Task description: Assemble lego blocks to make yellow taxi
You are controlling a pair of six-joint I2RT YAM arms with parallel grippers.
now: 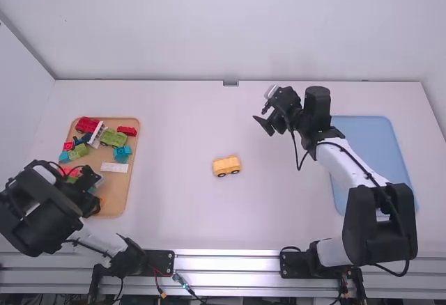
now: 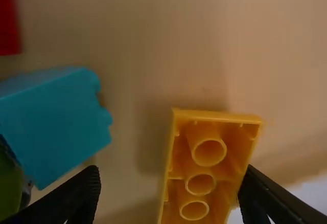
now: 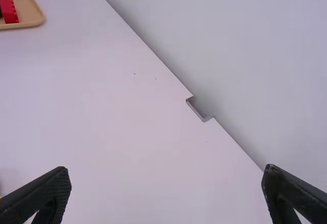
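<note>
The yellow block (image 2: 209,165) lay hollow side up between the left gripper's (image 2: 171,175) parted fingers, over the tray (image 1: 118,186). The wheeled taxi body (image 1: 226,166) stood on the bench (image 1: 188,214) between both grippers; the right gripper (image 1: 262,126) was open, empty. Fetching a part seemed in hand, calling for a centred, square closing.

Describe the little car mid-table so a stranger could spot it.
On the white table, look between the tan tray and the blue tray. The yellow-orange car stands there on dark wheels, set apart from the red, green and blue blocks on the tan tray.
</note>
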